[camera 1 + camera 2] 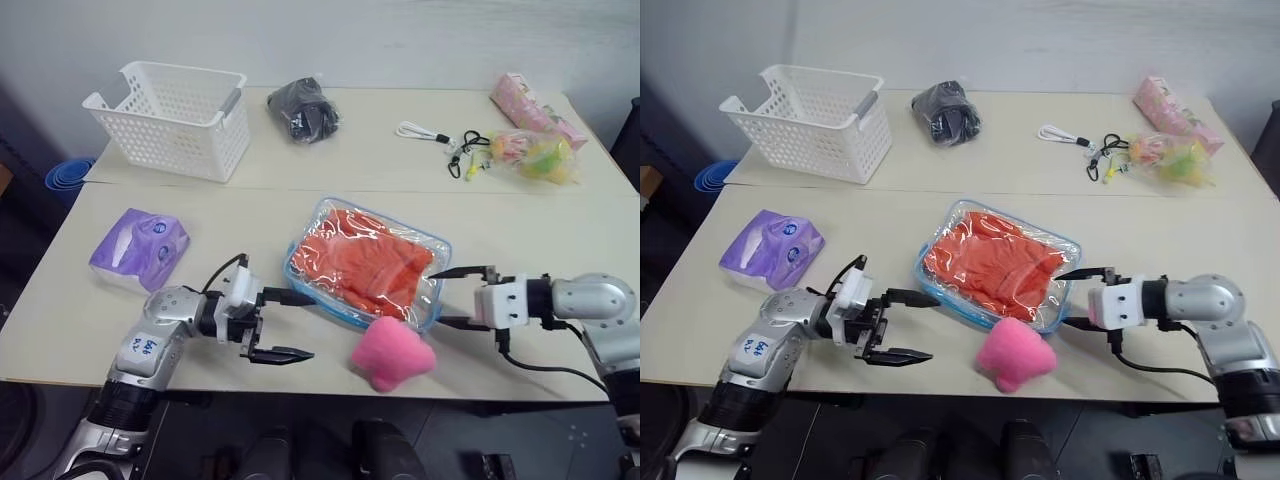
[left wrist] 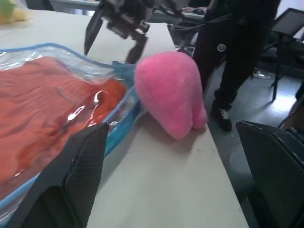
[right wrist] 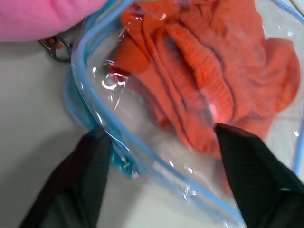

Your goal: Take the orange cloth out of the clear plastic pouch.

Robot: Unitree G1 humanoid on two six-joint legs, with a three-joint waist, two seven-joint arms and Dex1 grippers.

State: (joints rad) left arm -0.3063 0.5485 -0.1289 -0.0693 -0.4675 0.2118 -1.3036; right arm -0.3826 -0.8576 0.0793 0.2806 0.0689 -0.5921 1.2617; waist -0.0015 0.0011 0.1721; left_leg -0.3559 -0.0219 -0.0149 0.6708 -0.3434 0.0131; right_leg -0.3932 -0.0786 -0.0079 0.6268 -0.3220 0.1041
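Orange cloth (image 1: 365,262), bright orange-red; clear plastic pouch (image 1: 433,243), transparent, light blue edging; plush toy (image 1: 392,353), pink; basket (image 1: 175,118), white lattice; packet (image 1: 140,247), purple.

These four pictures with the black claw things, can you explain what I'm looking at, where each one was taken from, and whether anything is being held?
This is a humanoid robot with two arms, each ending in a gripper of two black fingers. Two pictures come from cameras in its head, looking down over a table; the other two come from cameras on its wrists.

On the table lies a clear plastic pouch with an orange cloth inside. A pink plush toy sits against its near edge. Farther off are a white basket, a purple tissue pack, a black bundle and a crinkly bag.

The left gripper is open beside the pouch's left end. The right gripper is open at the pouch's right end. Nothing is held yet.
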